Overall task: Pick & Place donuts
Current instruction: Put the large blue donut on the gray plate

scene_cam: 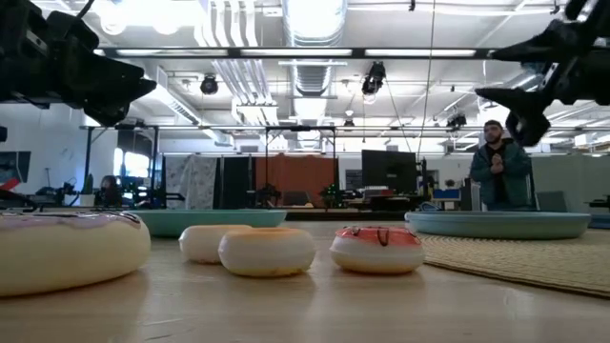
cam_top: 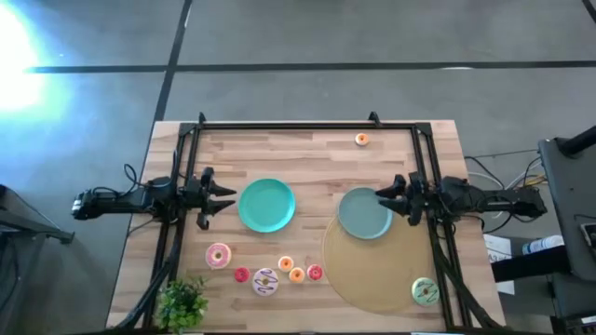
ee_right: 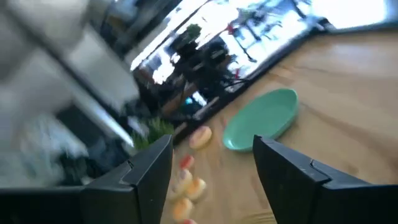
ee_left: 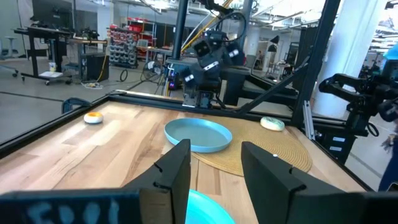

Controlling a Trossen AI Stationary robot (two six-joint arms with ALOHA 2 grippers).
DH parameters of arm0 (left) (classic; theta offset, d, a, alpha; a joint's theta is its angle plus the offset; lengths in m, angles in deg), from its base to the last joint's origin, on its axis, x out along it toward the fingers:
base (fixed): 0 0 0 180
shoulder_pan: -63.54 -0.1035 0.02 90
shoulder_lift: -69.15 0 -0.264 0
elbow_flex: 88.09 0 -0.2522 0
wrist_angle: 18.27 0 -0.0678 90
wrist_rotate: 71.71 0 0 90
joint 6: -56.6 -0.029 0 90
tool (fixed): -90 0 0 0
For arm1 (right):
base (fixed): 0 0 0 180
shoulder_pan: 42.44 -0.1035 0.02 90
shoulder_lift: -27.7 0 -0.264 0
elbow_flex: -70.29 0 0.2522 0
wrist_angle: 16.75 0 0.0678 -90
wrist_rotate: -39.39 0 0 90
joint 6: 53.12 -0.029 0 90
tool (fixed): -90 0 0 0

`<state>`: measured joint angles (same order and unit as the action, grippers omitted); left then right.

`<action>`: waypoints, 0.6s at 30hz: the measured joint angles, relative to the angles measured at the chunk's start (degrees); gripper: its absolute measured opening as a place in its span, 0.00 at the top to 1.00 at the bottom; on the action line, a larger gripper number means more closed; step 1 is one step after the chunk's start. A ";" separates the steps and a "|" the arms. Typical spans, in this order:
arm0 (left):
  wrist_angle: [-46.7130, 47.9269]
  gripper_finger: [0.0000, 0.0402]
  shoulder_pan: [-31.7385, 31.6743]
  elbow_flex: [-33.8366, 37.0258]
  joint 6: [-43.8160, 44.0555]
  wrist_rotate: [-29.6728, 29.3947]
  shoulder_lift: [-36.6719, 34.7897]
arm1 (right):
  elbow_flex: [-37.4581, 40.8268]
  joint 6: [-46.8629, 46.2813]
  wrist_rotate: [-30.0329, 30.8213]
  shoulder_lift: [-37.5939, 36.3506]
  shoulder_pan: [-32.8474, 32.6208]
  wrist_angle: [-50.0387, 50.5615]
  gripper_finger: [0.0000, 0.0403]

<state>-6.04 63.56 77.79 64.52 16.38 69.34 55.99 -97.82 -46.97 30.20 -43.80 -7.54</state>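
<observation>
Left hand [cam_top: 226,197]: fingers spread, empty, beside teal plate [cam_top: 267,205].
Right hand [cam_top: 384,199]: fingers spread, empty, over grey-blue plate [cam_top: 361,216].
Donuts [cam_top: 267,275]: clustered on tabletop [cam_top: 307,158] front; green donut [cam_top: 425,291] on round mat [cam_top: 377,270].
Plant [cam_top: 182,302]: front-left corner.

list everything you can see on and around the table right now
teal plate: 1, teal, table centre-left, beside left pincer
grey-blue plate: 1, grey-blue, on the mat's far edge
round mat: 1, tan, near right
pink donut: 1, near left
white donut with purple streaks: 1, near centre
green donut: 1, on the mat
small donuts: red, orange, orange, red, near centre; orange, far edge
plant: 1, green, near left corner
person: 1, room behind
left pincer: open, empty
right pincer: open, over grey-blue plate
</observation>
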 joint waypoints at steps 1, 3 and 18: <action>0.01 0.71 0.01 0.00 -0.02 0.00 0.02 | 0.00 -3.79 1.51 0.11 0.02 0.10 0.47; 0.03 0.71 0.01 0.00 -0.01 0.00 0.00 | 0.00 -10.55 4.16 0.26 0.00 -0.22 0.47; 0.08 0.71 0.01 0.00 -0.01 0.00 0.02 | -0.10 -22.54 10.16 1.55 -0.38 -7.94 0.47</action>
<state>-5.96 63.57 77.79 64.51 16.38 69.36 55.89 -120.36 -36.81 31.75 -44.18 -15.48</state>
